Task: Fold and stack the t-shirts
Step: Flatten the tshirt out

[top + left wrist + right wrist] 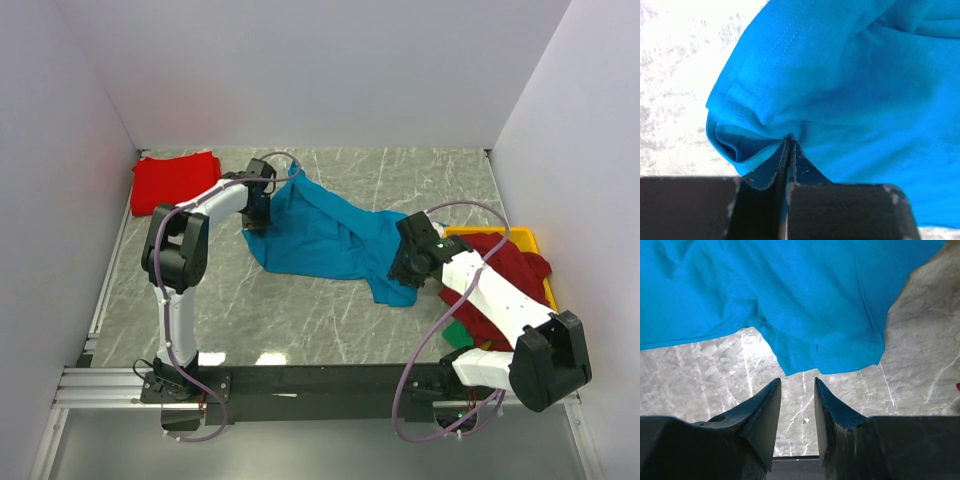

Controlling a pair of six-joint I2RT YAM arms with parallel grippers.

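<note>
A teal-blue t-shirt (pixel 320 240) lies crumpled across the middle of the marble table. My left gripper (pixel 258 212) is at its left end, shut on a hemmed edge of the teal-blue t-shirt (pixel 840 90), the cloth pinched at the fingertips (pixel 790 142). My right gripper (pixel 408 268) hovers at the shirt's right end, open, with bare marble between its fingers (pixel 765 410) and the shirt's edge (pixel 830 347) just beyond the tips. A folded bright red t-shirt (pixel 175 181) lies at the far left. Dark red and green t-shirts (pixel 510 275) are heaped at the right.
A yellow tray (pixel 520 238) holds the heap of shirts at the right, under my right arm. White walls close in the table on the left, back and right. A black rail (pixel 320 380) runs along the near edge between the arm bases.
</note>
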